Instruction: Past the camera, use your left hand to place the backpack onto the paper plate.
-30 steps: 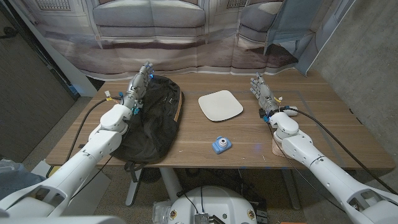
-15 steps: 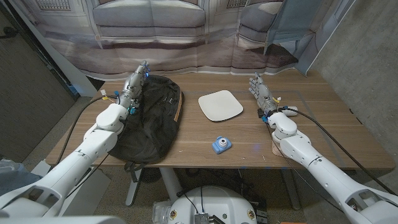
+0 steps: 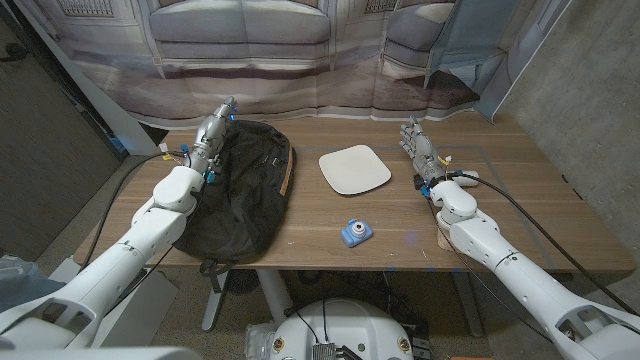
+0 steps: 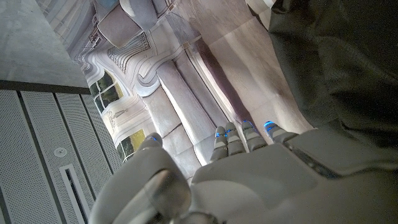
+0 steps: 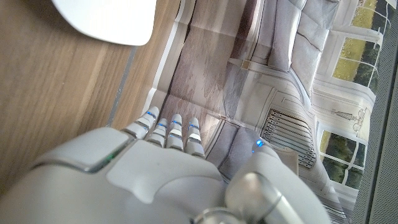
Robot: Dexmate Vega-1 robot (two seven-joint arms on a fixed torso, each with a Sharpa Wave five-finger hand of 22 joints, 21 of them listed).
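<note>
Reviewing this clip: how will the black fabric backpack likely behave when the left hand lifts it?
The black fabric backpack lies slumped and creased, so it will probably sag and fold, not hold shape. It overhangs the wooden table at the near edge and dwarfs the white paper plate, so it will likely drape over it. The left hand is at its far edge.

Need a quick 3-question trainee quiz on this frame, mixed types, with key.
1. True or false: the backpack already lies on the paper plate.
2. What sits nearest the table's front edge? A) paper plate B) blue toy camera C) backpack's top end
3. Fill in: the left hand is at the backpack's ____ end, far from the robot.

Key:
1. False; the backpack lies to the robot's left of the plate, apart from it.
2. B
3. far; whether it grips anything there cannot be told. The right hand holds nothing, beside the plate.
</note>
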